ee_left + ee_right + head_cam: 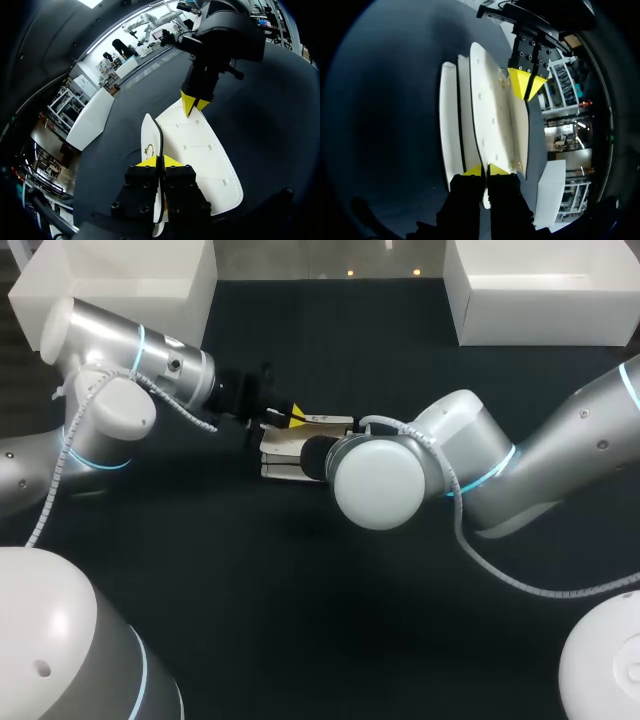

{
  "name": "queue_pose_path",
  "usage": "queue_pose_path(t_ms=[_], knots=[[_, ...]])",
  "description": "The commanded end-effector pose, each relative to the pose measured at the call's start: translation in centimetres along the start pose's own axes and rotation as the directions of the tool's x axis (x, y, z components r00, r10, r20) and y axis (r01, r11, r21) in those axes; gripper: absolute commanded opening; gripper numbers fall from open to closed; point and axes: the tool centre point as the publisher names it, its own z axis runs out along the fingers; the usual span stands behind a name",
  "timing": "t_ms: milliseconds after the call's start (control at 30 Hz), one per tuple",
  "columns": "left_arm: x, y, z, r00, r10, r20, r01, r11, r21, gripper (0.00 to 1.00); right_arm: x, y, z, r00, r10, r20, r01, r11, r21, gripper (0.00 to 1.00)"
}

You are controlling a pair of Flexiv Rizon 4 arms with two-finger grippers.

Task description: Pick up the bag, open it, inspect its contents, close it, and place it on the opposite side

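The left arm enters from the left side of the dark surface. The right arm enters from the right side. Both reach to the middle of the surface.

The white bag lies on the surface between the two arms, roughly at its centre. The bag consists of several flat white panels set side by side, with rows of small studs on the broad panel.

The left gripper is at the left end of the bag. Its fingers are pressed together on a thin panel edge, with yellow tips on both sides of the edge. A small gold fitting sits on the bag just ahead of these tips.

The right gripper is at the opposite end of the bag. Its fingers are likewise clamped on the edge of one panel. In the head view the right wrist covers this gripper.

In each wrist view the other gripper shows at the far end of the bag, with its yellow tips against the bag.

Two white bins stand at the far corners of the surface, well apart from the bag: one at far left and one at far right.
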Motion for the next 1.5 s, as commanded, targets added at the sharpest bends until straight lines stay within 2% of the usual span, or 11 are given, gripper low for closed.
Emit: queue_pose_path(t_ms=[33, 300, 800, 1333, 1400, 1500], knots=[[0.2, 0.0, 0.1, 1.0, 0.001, 0.004, -0.001, 1.0, 0.002, 0.0, 0.0, 0.0, 0.1, 1.0, 0.001, 0.003, -0.001, 1.0, -0.002, 0.0], [0.2, 0.0, 0.1, 1.0, 0.001, 0.004, -0.001, 1.0, 0.002, 0.0, 0.0, 0.0, 0.1, 1.0, 0.001, 0.003, -0.001, 1.0, -0.002, 0.0], [2.9, 0.5, 0.3, 0.996, 0.036, 0.078, -0.039, 0.998, 0.039, 0.0, 0.0, 0.0, 0.1, 1.0, 0.001, 0.003, -0.001, 1.0, -0.002, 0.0], [2.4, 0.0, -0.3, 0.992, 0.073, 0.103, -0.076, 0.997, 0.027, 0.0, 0.0, 0.0, 0.1, 1.0, 0.001, 0.003, -0.001, 1.0, -0.002, 0.0], [2.2, 0.0, -0.2, 0.992, 0.076, 0.104, -0.079, 0.997, 0.024, 0.07, 0.0, 0.0, 0.1, 1.0, 0.001, 0.003, -0.001, 1.0, -0.002, 0.0], [1.9, 0.1, -0.2, 0.991, 0.083, 0.105, -0.085, 0.996, 0.017, 0.27, 0.0, 0.0, 0.1, 1.0, 0.001, 0.003, -0.001, 1.0, -0.002, 0.0]])
